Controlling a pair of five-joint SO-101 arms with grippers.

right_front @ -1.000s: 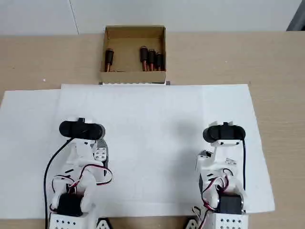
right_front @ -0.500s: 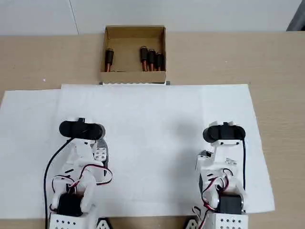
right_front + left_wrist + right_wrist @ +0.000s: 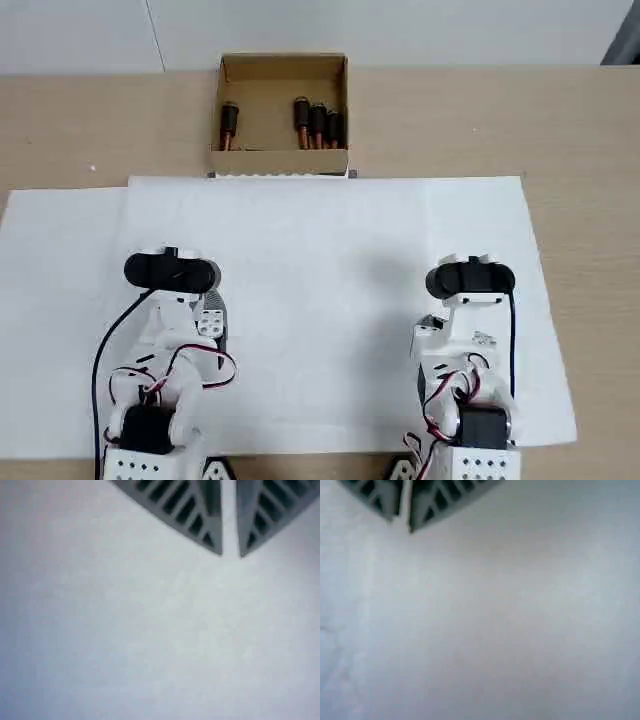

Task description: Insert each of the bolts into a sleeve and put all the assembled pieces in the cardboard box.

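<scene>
Four copper-coloured bolts in black sleeves (image 3: 317,122) lie in the brown cardboard box (image 3: 283,62) at the far side, so the work seems finished. For this reason, I think, the left gripper (image 3: 230,554) and right gripper (image 3: 404,525) are parked near, over the white paper sheet (image 3: 330,250), almost closed and empty.

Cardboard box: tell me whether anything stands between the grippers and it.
Nothing visible does. The left gripper and the right gripper hang over the white paper, which runs flat up to the cardboard box with no object on it. Four assembled pieces already lie inside the box.
</scene>
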